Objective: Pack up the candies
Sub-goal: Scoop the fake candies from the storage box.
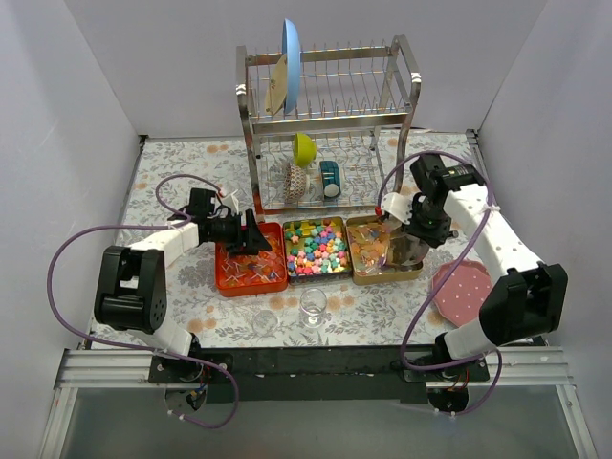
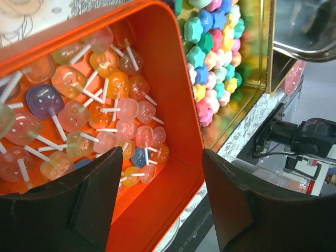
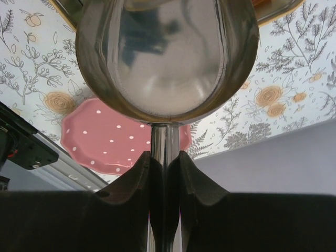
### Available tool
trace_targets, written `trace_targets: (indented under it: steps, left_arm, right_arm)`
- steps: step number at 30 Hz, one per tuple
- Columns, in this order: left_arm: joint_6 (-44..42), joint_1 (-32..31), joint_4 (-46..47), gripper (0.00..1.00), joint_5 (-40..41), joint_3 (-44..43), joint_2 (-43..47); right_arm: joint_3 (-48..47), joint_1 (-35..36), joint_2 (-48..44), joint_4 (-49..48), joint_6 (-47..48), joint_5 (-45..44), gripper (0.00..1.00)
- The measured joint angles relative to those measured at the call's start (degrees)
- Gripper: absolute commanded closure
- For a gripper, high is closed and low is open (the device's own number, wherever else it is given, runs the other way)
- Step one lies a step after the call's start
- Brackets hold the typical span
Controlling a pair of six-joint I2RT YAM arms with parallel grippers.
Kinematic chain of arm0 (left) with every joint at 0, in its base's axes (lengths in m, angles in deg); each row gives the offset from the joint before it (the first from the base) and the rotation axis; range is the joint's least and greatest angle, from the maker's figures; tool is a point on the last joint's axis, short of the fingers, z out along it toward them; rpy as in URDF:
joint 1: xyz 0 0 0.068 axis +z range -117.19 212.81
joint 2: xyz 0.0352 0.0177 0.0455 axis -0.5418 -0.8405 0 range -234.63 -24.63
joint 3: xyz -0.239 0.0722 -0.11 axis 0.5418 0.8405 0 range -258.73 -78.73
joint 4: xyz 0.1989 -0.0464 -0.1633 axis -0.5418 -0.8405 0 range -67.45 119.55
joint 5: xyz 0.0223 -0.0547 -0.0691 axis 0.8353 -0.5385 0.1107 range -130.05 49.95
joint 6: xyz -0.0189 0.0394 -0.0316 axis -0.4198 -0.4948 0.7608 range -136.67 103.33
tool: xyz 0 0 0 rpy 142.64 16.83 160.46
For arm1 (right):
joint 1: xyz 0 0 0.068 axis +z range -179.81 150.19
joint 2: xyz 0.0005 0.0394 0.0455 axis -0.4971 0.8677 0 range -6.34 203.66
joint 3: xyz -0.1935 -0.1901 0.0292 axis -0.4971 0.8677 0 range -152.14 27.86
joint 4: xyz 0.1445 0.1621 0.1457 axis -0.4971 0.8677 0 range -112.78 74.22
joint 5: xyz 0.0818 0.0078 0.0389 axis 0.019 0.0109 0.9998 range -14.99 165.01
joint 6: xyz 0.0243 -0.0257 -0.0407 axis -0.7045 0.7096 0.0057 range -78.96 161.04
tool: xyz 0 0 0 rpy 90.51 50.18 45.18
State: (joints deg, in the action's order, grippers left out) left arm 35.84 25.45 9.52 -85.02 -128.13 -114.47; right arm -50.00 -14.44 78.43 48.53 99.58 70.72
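Observation:
The candies [image 1: 316,247] are tiny star-shaped lumps in mixed bright colours filling the middle gold tin; they also show in the left wrist view [image 2: 212,52]. A small clear glass [image 1: 313,306] stands in front of that tin. My left gripper [image 1: 256,234] is open and empty, its jaws [image 2: 161,155] over the inside of the orange tin [image 2: 178,79] of lollipops. My right gripper [image 1: 402,225] is shut on the handle of a metal scoop [image 3: 165,58], held over the right gold tin [image 1: 378,253]. The scoop's inside is hidden.
A metal dish rack [image 1: 330,134] with a blue plate, a green cup and other cups stands behind the tins. A pink dotted plate [image 1: 462,290] lies at the right, also in the right wrist view [image 3: 100,142]. White walls close in both sides.

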Motion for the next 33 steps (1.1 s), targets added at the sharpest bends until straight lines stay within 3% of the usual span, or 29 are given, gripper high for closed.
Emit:
trace_targets:
  steps: [9,14,23,33]
  left_arm:
    - [0.39,-1.03,1.31,0.4,-0.48,1.27,0.0]
    - [0.31,-1.11,2.23,0.41,-1.68,1.33,-0.02]
    - [-0.15,-1.14,2.54,0.46,0.26,2.23,-2.71]
    - [-0.22,-1.29,2.21,0.47,6.54,3.89,-2.34]
  right_arm:
    - [4.37,2.21,1.29,-1.73,-9.86,-4.37,0.99]
    - [7.93,1.62,1.31,-5.49,-14.16,-1.33,0.99]
    - [8.94,1.36,2.1,-7.3,-16.63,2.01,0.99]
    - [3.76,2.4,7.58,-6.16,-16.96,0.17,0.99]
